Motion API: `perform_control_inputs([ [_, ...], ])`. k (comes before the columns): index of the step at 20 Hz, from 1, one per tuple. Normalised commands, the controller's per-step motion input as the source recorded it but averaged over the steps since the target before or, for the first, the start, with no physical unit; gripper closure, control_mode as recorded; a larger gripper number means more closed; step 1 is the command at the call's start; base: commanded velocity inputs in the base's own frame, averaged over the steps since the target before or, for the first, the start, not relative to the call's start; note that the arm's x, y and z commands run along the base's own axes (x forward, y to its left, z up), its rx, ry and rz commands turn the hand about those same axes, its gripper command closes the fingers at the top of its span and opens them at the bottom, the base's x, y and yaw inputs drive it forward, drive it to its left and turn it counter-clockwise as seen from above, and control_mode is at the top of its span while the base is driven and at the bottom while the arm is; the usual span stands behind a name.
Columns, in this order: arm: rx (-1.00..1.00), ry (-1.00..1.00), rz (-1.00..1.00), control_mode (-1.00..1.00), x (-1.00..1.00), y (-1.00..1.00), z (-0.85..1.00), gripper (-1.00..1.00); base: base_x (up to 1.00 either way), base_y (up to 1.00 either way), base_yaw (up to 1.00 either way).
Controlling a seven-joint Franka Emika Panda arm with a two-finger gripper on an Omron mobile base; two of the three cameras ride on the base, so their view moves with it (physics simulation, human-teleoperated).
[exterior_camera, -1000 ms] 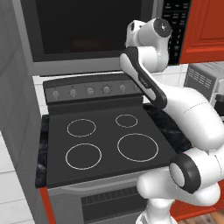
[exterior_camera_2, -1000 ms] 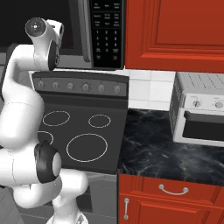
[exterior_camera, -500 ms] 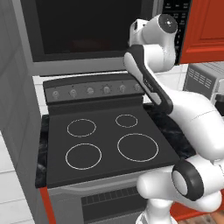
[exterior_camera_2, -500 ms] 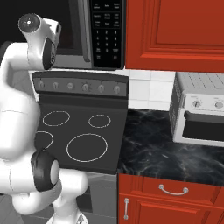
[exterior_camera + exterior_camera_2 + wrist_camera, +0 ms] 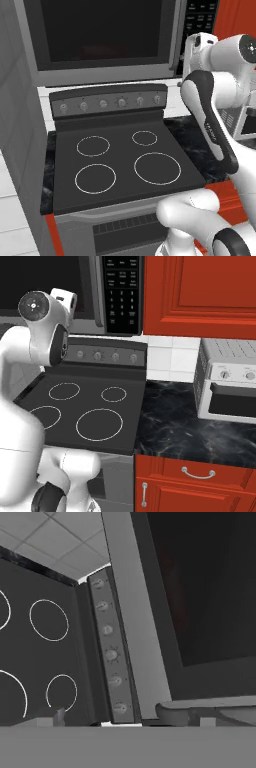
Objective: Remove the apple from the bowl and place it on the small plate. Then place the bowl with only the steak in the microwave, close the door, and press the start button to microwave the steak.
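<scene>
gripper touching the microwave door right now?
Cannot tell. In the left base view the white hand sits right beside the door, but its fingertips are hidden. The hand view shows the door close, with no contact or gap visible.

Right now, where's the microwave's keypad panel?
In the right base view the keypad panel sits at the microwave's right end, above the stove's knob row, next to the red cabinet.

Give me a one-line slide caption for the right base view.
White robot arm raised before the black over-range microwave and its keypad, above a black four-burner stove, silver toaster oven at right.
</scene>
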Motion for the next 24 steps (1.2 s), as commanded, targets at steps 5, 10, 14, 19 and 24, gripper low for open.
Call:
perform_control_inputs([
  [5,0.05,0.0,0.02,-1.0,-0.16,-0.77,-0.49,-1.0,0.0,0.0,0.0],
  [10,0.03,-0.05,0.17,-1.0,0.12,-0.38,-0.07,-1.0,0.0,0.0,0.0],
  [14,0.0,-0.05,0.16,-1.0,0.21,-0.14,0.0,-1.0,0.0,0.0,0.0],
  [19,0.0,-0.01,0.1,-1.0,0.37,-0.05,0.0,-1.0,0.0,0.0,0.0],
  [24,0.0,0.0,0.01,-1.0,0.46,-0.13,-0.01,-1.0,0.0,0.0,0.0],
])
